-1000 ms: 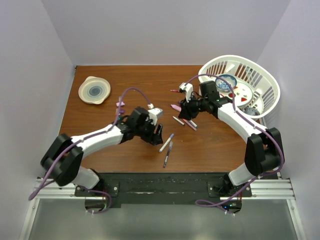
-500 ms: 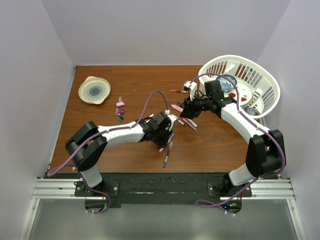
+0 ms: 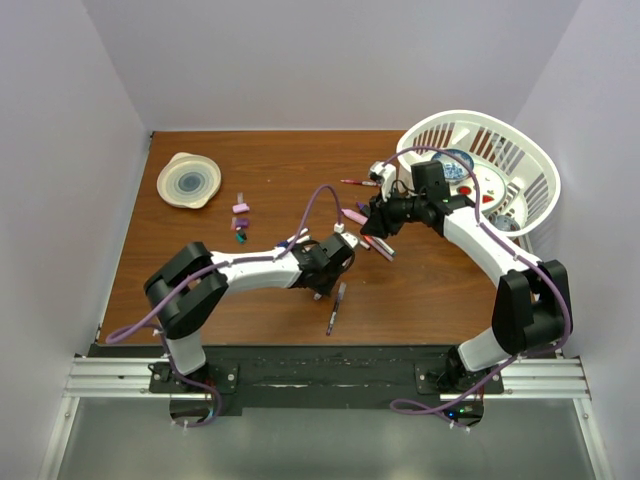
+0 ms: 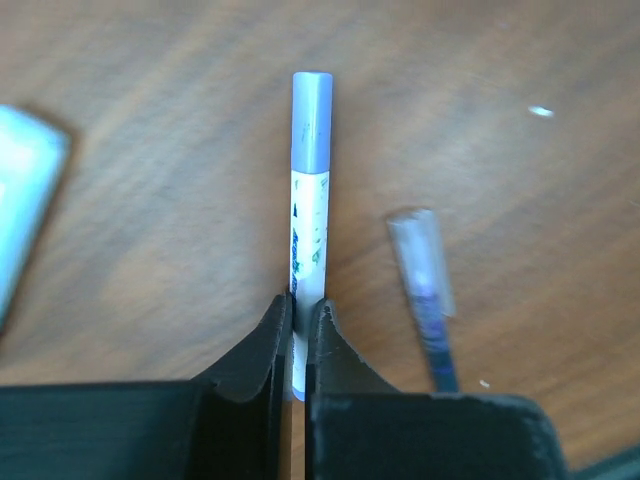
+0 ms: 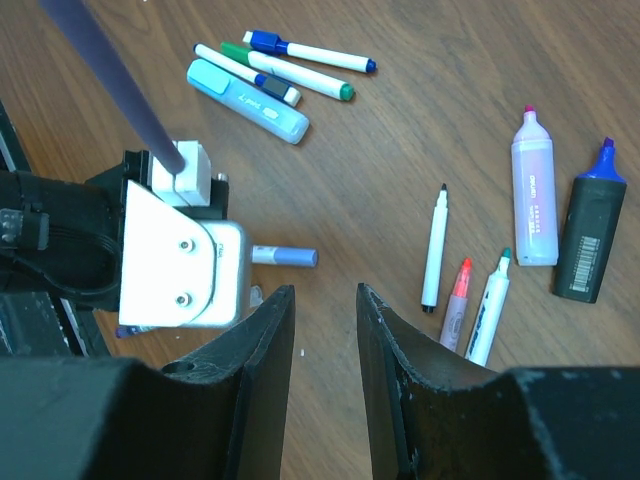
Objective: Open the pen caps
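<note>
The left fingers (image 4: 280, 330) are fully closed on the white barrel of a pen (image 4: 308, 240), just near of tabletop (image 3: 200, 250) centre. Its lilac cap (image 4: 312, 120) projects clear beyond the tips. The right fingers (image 5: 275, 320) stand partly apart, holding nothing, close to the left wrist.

Hazards:
- The grip sits well back from the cap. An off-axis pull would likely pivot or slide the slim barrel out.
- Pinching across the cap seam would clamp cap to barrel, so the two would not separate.
- A close approach risks contact with the left wrist housing.
- A second pen (image 4: 425, 290) lies just beside the first, and a sweep could scatter it.
</note>
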Robot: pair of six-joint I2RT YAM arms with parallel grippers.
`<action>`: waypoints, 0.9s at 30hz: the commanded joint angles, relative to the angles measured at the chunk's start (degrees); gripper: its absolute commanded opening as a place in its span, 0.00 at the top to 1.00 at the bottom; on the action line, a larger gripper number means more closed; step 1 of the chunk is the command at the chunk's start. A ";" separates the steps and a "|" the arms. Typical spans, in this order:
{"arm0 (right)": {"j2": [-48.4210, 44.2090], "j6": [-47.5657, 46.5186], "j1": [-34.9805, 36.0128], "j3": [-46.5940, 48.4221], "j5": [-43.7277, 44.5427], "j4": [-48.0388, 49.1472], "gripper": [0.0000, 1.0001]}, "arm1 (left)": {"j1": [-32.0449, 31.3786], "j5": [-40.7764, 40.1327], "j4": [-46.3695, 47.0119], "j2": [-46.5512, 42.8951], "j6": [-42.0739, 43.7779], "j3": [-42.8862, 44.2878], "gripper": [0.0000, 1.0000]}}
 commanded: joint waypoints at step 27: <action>-1.42 50.74 7.44 -22.54 -15.42 58.99 0.29 | 9.94 13.77 71.38 -28.97 -32.18 -37.41 1.00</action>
